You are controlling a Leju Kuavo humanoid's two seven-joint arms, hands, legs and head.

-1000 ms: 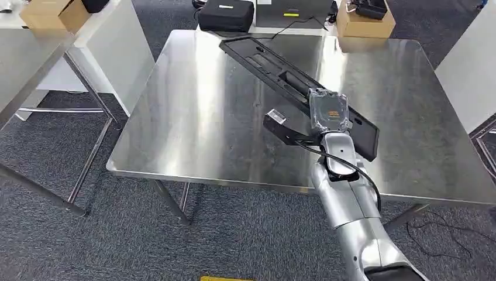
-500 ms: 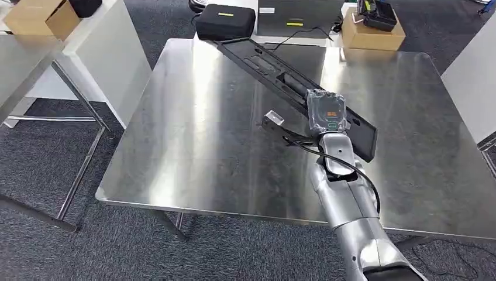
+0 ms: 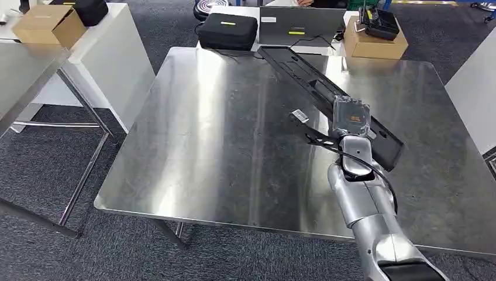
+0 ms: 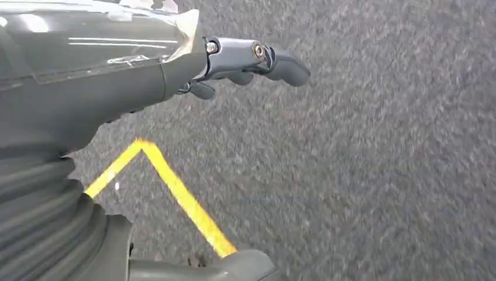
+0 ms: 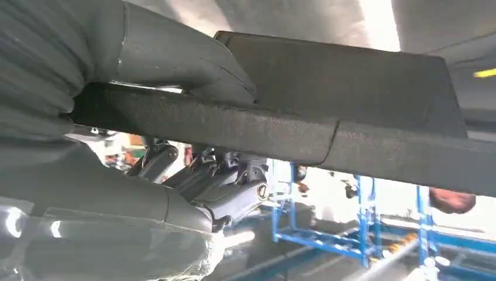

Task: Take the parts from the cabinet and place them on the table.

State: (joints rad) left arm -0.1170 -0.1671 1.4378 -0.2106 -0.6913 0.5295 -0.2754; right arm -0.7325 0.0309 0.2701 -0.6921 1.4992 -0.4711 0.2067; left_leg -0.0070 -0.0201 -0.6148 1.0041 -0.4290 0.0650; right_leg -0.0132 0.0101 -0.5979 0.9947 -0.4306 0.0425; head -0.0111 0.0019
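A long black plastic part (image 3: 316,82) stretches diagonally above the steel table (image 3: 222,134), from the far edge toward the near right. My right hand (image 3: 350,117) grips it near its lower end, the hand's back under a clear cover. In the right wrist view the thumb (image 5: 175,55) presses on top of the black part (image 5: 351,105) and the darker fingers (image 5: 228,187) curl under it. I cannot tell whether the part touches the table. My left hand (image 4: 245,58) hangs over grey carpet, fingers loosely bent and holding nothing.
A black case (image 3: 228,30), a laptop (image 3: 301,26) and a cardboard box with a black tray (image 3: 374,35) stand behind the table's far edge. A white bench with another cardboard box (image 3: 44,23) is at the left. Yellow floor tape (image 4: 175,193) runs below my left hand.
The camera has shifted, so more of the table shows. My right hand has carried the black part to the right and a little farther over the table.
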